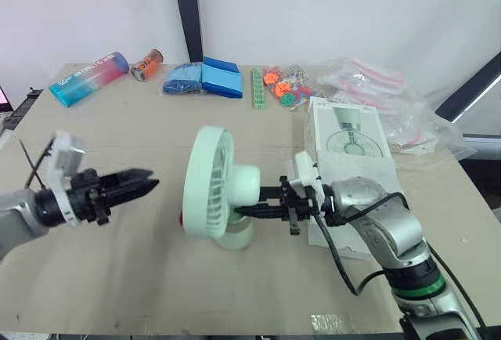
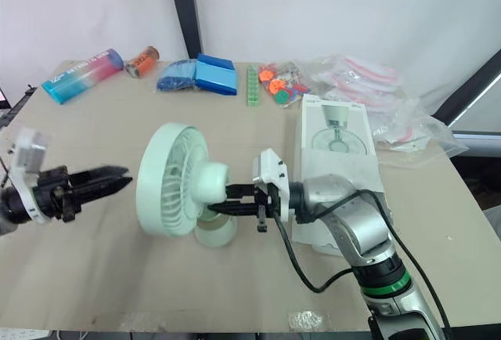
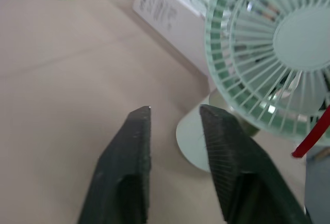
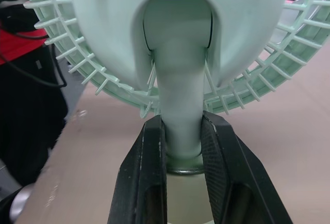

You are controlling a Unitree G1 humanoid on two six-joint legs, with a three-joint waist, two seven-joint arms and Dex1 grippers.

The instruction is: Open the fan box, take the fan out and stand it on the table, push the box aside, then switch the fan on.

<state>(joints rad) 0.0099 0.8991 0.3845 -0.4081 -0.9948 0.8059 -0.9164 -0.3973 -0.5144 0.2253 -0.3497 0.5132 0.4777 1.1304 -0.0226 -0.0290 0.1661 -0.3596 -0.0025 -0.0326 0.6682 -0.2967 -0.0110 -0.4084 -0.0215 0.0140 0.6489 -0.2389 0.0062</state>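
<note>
The fan (image 1: 210, 191) is out of its box and stands upright on its round base near the middle of the table (image 1: 117, 128). The base seems to sit flat, though the head hides part of it. The right gripper (image 4: 181, 131) reaches in from behind the fan and is clamped on its slim neck just above the base. The left gripper (image 3: 174, 115) hovers in front of the grille, apart from it, its fingers a little apart with nothing between them. So the standing step looks all but done. Next the right fingers should let go of the neck without tipping the fan. After that comes pushing the box aside. The box (image 1: 352, 132) lies flat just behind the fan, close by the right forearm, so that arm is the handier one to push it off. The fan itself blocks the left arm's way to the box. Well beyond the fan, along the far edge, lie a bottle (image 1: 88, 78), a can (image 1: 147, 64), blue bags (image 1: 203, 78), a green strip (image 1: 257, 89) and plastic bags (image 1: 376, 89), leaving little room there for the box.
</note>
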